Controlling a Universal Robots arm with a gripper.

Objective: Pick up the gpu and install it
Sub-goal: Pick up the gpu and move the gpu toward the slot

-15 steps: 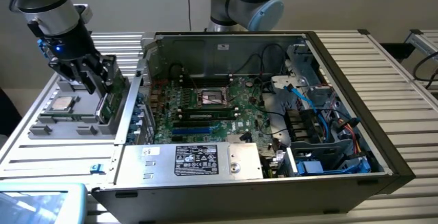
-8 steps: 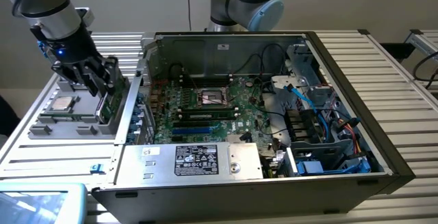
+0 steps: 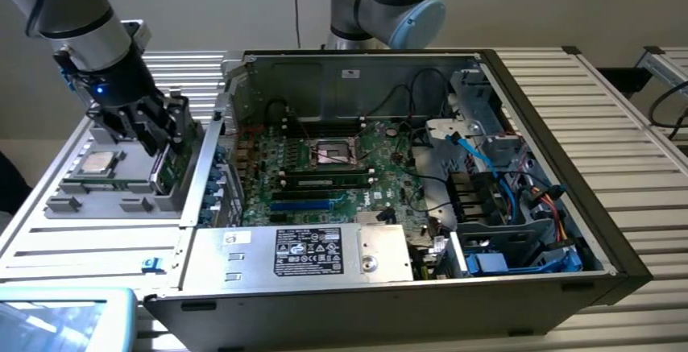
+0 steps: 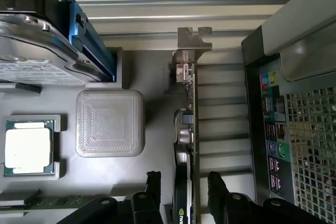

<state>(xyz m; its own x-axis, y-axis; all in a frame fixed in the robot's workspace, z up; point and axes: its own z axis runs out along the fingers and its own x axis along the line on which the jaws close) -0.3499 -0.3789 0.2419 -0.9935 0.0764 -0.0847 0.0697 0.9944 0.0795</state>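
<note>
The gpu point(image 4: 185, 129) stands on its edge in the grey parts tray point(image 4: 152, 145), its silver bracket point(image 4: 193, 39) at the far end and its black cooler on one face. My gripper point(image 4: 184, 177) is open and straddles the card, one finger on each side, with a gap showing between each finger and the card. In the exterior view the gripper point(image 3: 161, 138) hangs low over the tray point(image 3: 76, 199) at the exterior view's left, with the gpu's green edge point(image 3: 185, 149) just beside the fingers.
The open computer case point(image 3: 537, 70) sits right beside the tray, with the motherboard point(image 3: 322, 167) and a power supply point(image 3: 312, 251) inside. The tray also holds a CPU point(image 4: 29, 147), a hard drive point(image 4: 31, 40) and a memory stick point(image 4: 52, 202). A second arm point(image 3: 387, 6) stands behind.
</note>
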